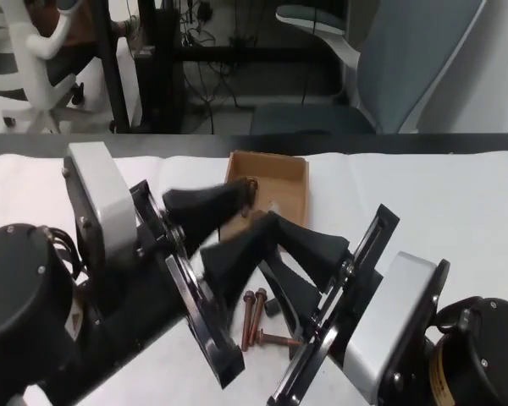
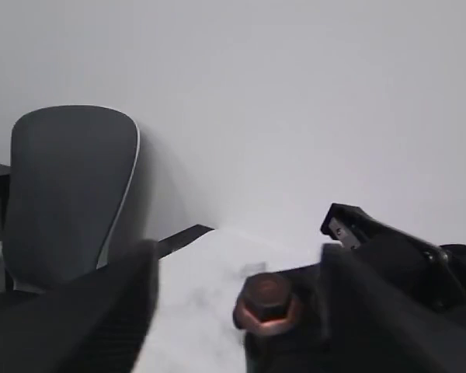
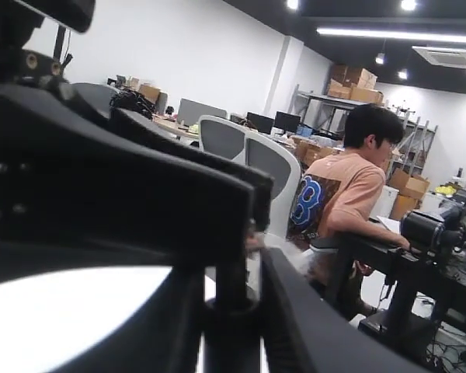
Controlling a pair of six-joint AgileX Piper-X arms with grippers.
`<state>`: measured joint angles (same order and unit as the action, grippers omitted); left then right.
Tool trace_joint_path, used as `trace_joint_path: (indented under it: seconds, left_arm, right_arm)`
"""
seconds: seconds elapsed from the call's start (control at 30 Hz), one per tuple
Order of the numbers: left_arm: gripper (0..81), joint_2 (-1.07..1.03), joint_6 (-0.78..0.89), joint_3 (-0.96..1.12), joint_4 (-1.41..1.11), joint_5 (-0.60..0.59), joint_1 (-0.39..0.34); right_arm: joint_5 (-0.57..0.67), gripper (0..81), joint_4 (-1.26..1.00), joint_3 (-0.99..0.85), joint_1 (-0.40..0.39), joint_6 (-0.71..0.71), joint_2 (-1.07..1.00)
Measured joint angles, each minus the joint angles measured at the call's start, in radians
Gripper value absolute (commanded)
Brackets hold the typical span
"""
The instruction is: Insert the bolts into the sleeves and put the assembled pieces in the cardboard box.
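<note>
The right end effector [image 3: 231,311] pinches a copper bolt [image 2: 268,303]. The left end effector [image 2: 237,268] stands wide, the bolt's head between its fingers.

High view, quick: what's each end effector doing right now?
Left end effector: open, fingers apart.
Right end effector: closed on a bolt.

The high camera sits behind both my arms and looks forward and down over the bench [image 1: 423,194]. My wrists are very near its lens, and my left gripper [image 1: 261,205] is just beside my right gripper [image 1: 267,238]. The left wrist camera looks almost level past my left gripper, with my right gripper close ahead of it. The right wrist camera tilts up toward the room. All three share this meeting place.
</note>
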<state>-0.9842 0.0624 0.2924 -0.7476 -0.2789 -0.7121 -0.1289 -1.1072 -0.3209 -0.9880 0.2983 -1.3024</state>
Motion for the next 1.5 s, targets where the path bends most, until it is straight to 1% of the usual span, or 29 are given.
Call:
trace_joint_path:
  seconds: [0.17,0.27,0.4,0.43,0.47,0.5,0.53,0.6,0.67,0.7,0.77,0.8,0.9,0.93,1.03,1.07,1.1,1.23,1.37,1.5]
  left_arm:
    - [70.0,0.000,-0.007,0.000,-0.010,0.111,0.002]
    - [70.0,0.019,-0.034,0.000,-0.045,0.163,0.002]
    - [70.0,0.102,-0.045,0.000,-0.069,0.214,0.002]
    - [57.0,0.128,-0.045,0.000,-0.057,0.226,0.002]
    - [37.9,0.157,-0.041,0.000,-0.025,0.234,0.002]
    - [17.2,0.186,-0.039,0.000,0.025,0.240,0.002]
    - [0.6,0.211,-0.036,0.000,0.082,0.242,0.002]
    - [0.0,0.240,-0.025,0.000,0.211,0.248,0.002]
    - [0.1,0.245,-0.013,0.000,0.339,0.247,0.002]
    - [2.5,0.239,-0.006,0.000,0.379,0.247,0.002]
    - [14.6,0.198,0.013,0.000,0.441,0.227,0.002]
    - [25.6,0.165,0.020,0.000,0.456,0.214,0.002]
    - [67.8,0.031,0.029,0.020,0.477,0.202,0.002]
    - [70.0,-0.013,0.034,0.031,0.480,0.204,0.002]
    - [69.9,-0.166,0.041,0.091,0.528,0.233,0.002]
    - [66.5,-0.218,0.036,0.124,0.570,0.242,0.002]
    - [64.8,-0.270,0.024,0.158,0.611,0.250,0.002]
    - [64.1,-0.463,-0.046,0.282,0.748,0.279,0.002]
    - [64.1,-0.582,-0.102,0.363,0.787,0.314,0.009]
    - [64.1,-0.652,-0.117,0.416,0.833,0.326,0.040]
  right_arm:
    - [-0.009,0.6,0.000,0.000,0.000,0.000,0.000]
    - [-0.055,0.6,0.003,0.000,0.005,0.000,0.000]
    - [-0.083,0.6,0.091,-0.010,0.047,-0.020,0.000]
    - [-0.085,0.6,0.129,-0.019,0.066,-0.038,0.000]
    - [-0.086,0.6,0.160,-0.031,0.083,-0.052,0.000]
    - [-0.085,0.6,0.210,-0.049,0.107,-0.070,0.000]
    - [-0.085,0.6,0.267,-0.072,0.134,-0.086,0.000]
    - [-0.085,0.6,0.388,-0.124,0.186,-0.110,0.000]
    - [-0.085,0.6,0.539,-0.187,0.246,-0.126,-0.002]
    - [-0.085,0.6,0.615,-0.226,0.277,-0.129,-0.006]
    - [-0.071,0.6,0.734,-0.304,0.335,-0.131,-0.024]
    - [-0.062,0.6,0.773,-0.342,0.357,-0.133,-0.038]
    - [-0.022,0.6,0.870,-0.440,0.419,-0.135,-0.100]
    - [-0.006,0.6,0.900,-0.475,0.437,-0.135,-0.129]
    - [0.033,0.6,0.975,-0.576,0.473,-0.167,-0.223]
    - [0.048,0.6,0.996,-0.611,0.481,-0.186,-0.257]
    - [0.058,0.6,1.014,-0.646,0.487,-0.204,-0.295]
    - [0.085,0.6,1.048,-0.770,0.493,-0.235,-0.458]
    - [0.109,0.6,1.115,-0.884,0.496,-0.239,-0.605]
    - [0.113,0.6,1.210,-1.005,0.504,-0.239,-0.727]
